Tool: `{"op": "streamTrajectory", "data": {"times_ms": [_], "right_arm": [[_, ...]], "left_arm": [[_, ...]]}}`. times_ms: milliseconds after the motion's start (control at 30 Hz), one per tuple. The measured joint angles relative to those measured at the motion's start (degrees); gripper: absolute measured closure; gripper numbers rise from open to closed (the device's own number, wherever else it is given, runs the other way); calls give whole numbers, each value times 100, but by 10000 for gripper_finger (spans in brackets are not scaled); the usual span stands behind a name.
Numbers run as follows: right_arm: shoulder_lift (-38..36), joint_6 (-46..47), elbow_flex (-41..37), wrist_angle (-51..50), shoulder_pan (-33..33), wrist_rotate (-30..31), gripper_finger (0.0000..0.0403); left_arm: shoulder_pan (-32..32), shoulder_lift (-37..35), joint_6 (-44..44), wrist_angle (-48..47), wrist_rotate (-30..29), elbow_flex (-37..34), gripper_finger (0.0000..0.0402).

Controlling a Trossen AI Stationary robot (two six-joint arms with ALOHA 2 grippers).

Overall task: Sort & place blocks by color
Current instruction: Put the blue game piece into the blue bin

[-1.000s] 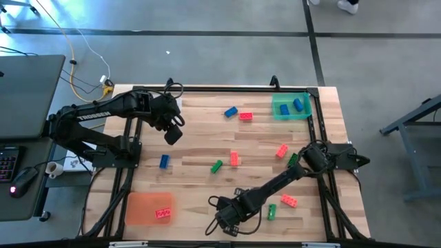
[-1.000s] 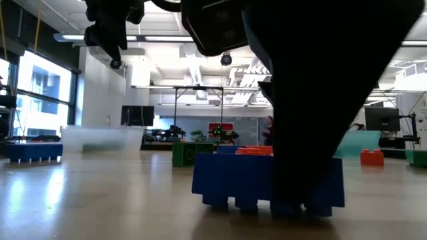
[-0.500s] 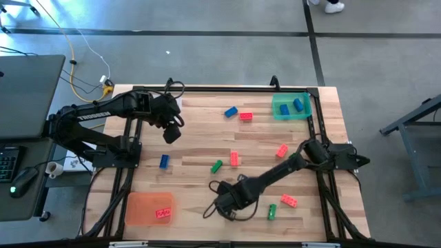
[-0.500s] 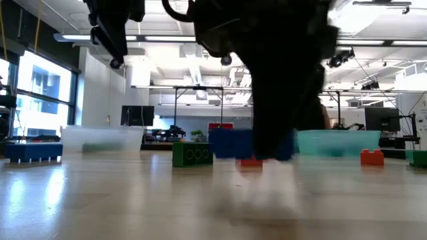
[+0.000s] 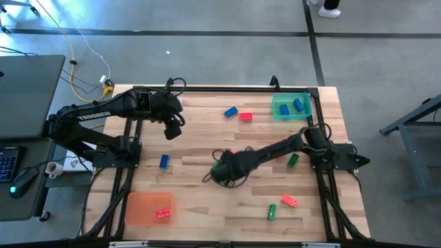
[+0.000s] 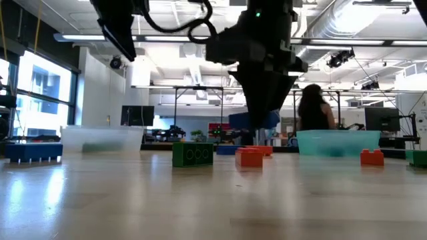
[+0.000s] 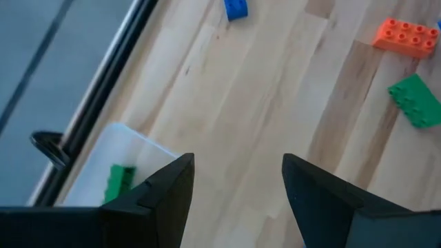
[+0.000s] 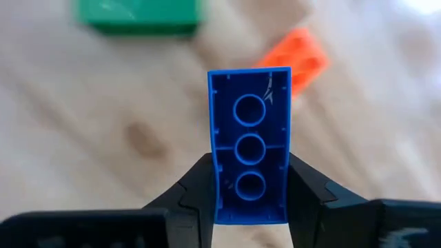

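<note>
Gripping a blue block (image 8: 249, 172) between its fingers, the right gripper (image 8: 249, 196) hung above a green block (image 8: 140, 16) and a red block (image 8: 298, 58). The left gripper (image 7: 238, 182) waited with fingers apart.

The right pincer (image 8: 249, 180) held a block (image 8: 249, 155) above the bench (image 5: 200, 138) middle; two blocks (image 8: 138, 17) lay just beyond.

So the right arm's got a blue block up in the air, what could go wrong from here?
The right gripper pinches only the lower end of the blue block, so it might pivot or slip out during the carry. The arm stretches low across the table's middle, above the green block, and a dip could knock loose blocks aside. The left gripper hangs open over the table's left side, so a swing that way could bring the arms close.
</note>
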Motion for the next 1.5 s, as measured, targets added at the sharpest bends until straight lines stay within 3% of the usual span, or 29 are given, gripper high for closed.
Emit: {"op": "streamTrajectory", "data": {"times_ms": [567, 900, 1267, 1500], "right_arm": [[-1012, 92, -46, -2009, -1175, 1500, 300], [-2251, 287, -1367, -1985, -2063, 1814, 300], [-4003, -314, -3331, -728, -3461, 1705, 300], [-4492, -1290, -4154, 690, -4378, 1534, 300]], "left_arm": [[342, 0, 652, 377, -120, 0, 193], [350, 0, 649, 701, -118, 0, 193], [350, 0, 547, 1620, -119, 0, 193], [381, 0, 546, 2268, -301, 0, 193]]}}
